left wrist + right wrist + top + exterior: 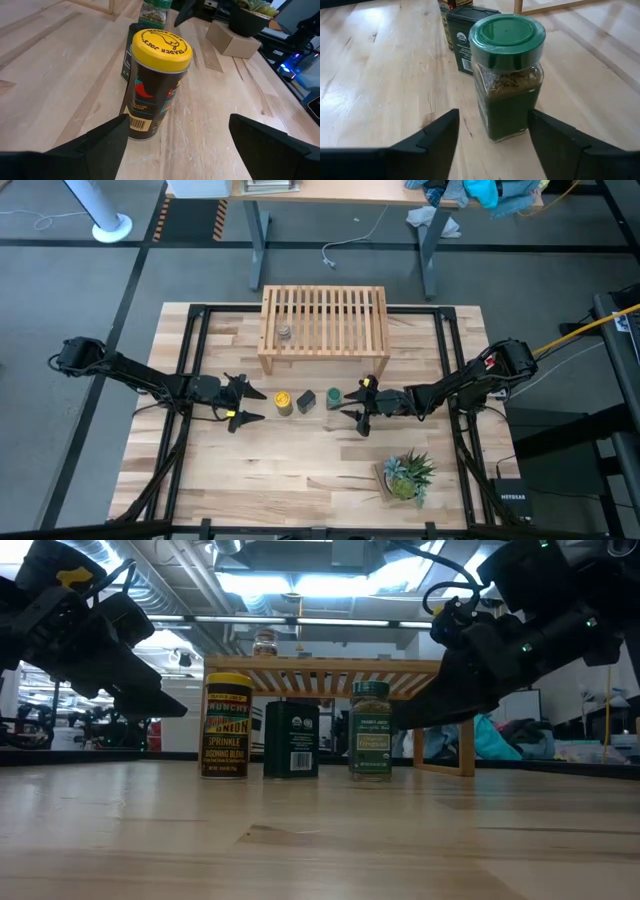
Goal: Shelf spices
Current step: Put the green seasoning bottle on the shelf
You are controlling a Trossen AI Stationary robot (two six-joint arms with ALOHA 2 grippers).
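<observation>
My right pincer (359, 412) is low over the table, just beside the green jar (333, 397), and its two fingers stand apart with nothing between them; in my right wrist view the jar (507, 75) is in front of the fingertips, not yet inside them. My left pincer (240, 402) is also wide open and empty, near the yellow jar (284, 401), which stands upright ahead of its fingers. Between the two jars stands the black tin (307, 401), very close to both, and the three make one row in front of the shelf (325, 325). One small clear jar (285, 332) is already on the slats, toward the left end. I judge that the step in hand is to take the green jar. To do it well, I should go forward until the glass body is fully between my fingers, and close below the lid, on the flat sides, because the lid is wider and smooth. I must keep the fingers level, so the jar does not tilt when I lift it. The tin is near, so my inner finger could push it; I should come straight, not from the side. After the lift I should go up enough to pass the front edge of the shelf, and then put the jar down on a free place, apart from the clear jar.
</observation>
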